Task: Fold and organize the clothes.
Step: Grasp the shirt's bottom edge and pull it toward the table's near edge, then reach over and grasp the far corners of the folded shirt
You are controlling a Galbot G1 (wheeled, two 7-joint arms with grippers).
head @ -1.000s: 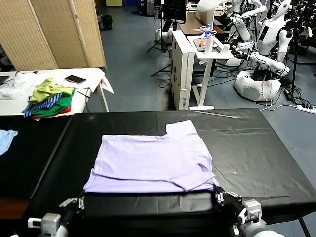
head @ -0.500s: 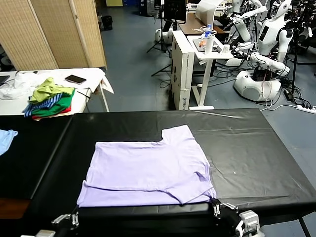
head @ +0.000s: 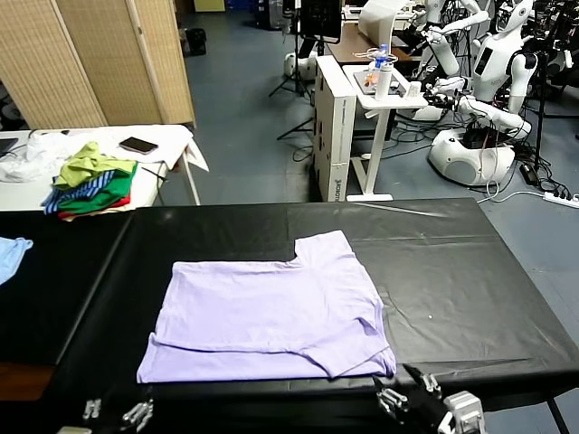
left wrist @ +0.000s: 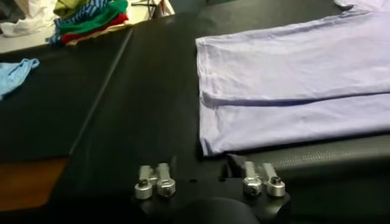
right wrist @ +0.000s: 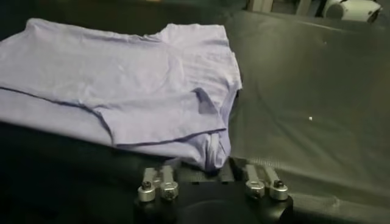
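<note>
Both hands, left hand (left wrist: 206, 184) and right hand (right wrist: 208, 186), have released the folded lavender T-shirt (head: 271, 307) and stayed near the frame's bottom edge, off the black bench (head: 452, 280).

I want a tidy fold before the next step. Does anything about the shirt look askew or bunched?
Yes. The shirt is folded unevenly: the bottom layer sticks out along the near edge, and the sleeve at its right near corner is bunched and creased. Both claws are open and clear of it.
</note>
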